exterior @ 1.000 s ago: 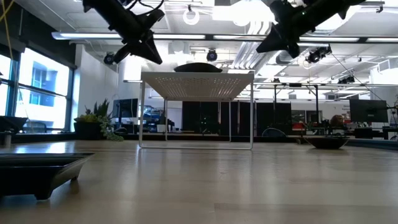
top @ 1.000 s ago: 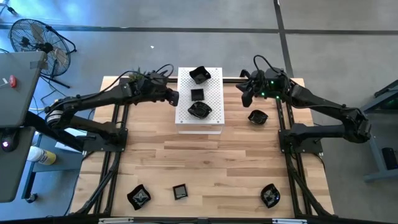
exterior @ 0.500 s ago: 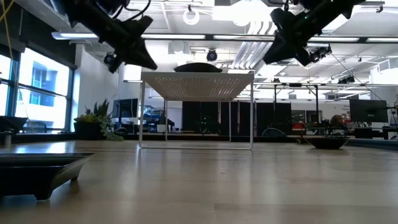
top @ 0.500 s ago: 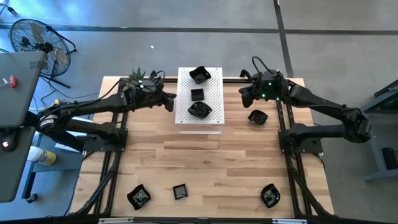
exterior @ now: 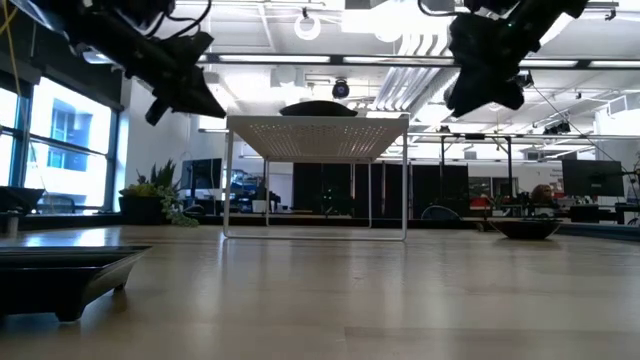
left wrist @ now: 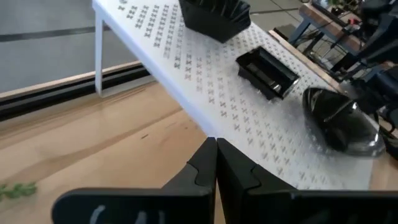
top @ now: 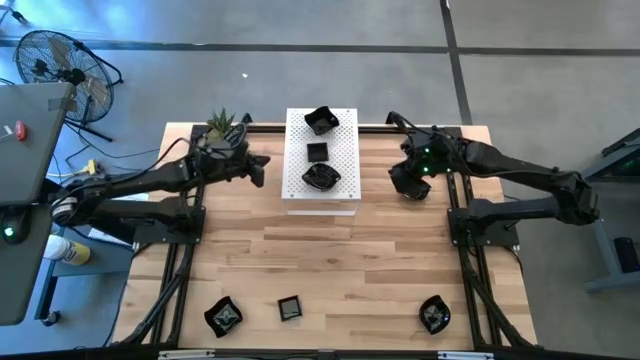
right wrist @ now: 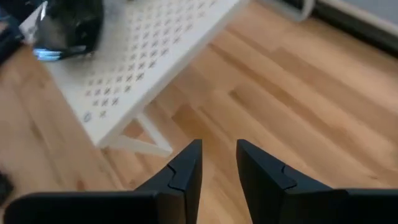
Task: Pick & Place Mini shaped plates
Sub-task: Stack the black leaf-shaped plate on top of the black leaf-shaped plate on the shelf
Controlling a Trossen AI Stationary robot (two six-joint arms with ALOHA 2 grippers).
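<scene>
Three glossy black mini plates [top: 320, 120] [top: 317, 152] [top: 320, 177] sit on the white perforated board [top: 338, 200], also visible in the left wrist view [left wrist: 214, 15] [left wrist: 267, 73] [left wrist: 339, 118]. Three more plates rest near the table's near edge [top: 223, 316] [top: 290, 308] [top: 434, 313]. My left gripper [top: 258, 168] [left wrist: 216, 163] is shut and hovers left of the board. My right gripper [top: 405, 180] [right wrist: 219, 163] is open and hangs in the air right of the board, above another plate [exterior: 527, 229], which it mostly hides from above.
The board stands on thin white legs [exterior: 228, 185] at the table's far middle. A small green spiky plant [top: 222, 124] is at the far left corner. A fan [top: 50, 55] and a grey stand [top: 25, 130] are off the table's left side. Bare wood [top: 330, 260] spans the middle.
My left gripper has drawn back from the board toward the table's left edge. My right gripper has moved toward the near edge and tipped to point more downward, coming over the plate right of the board, which it now covers in the high view.
</scene>
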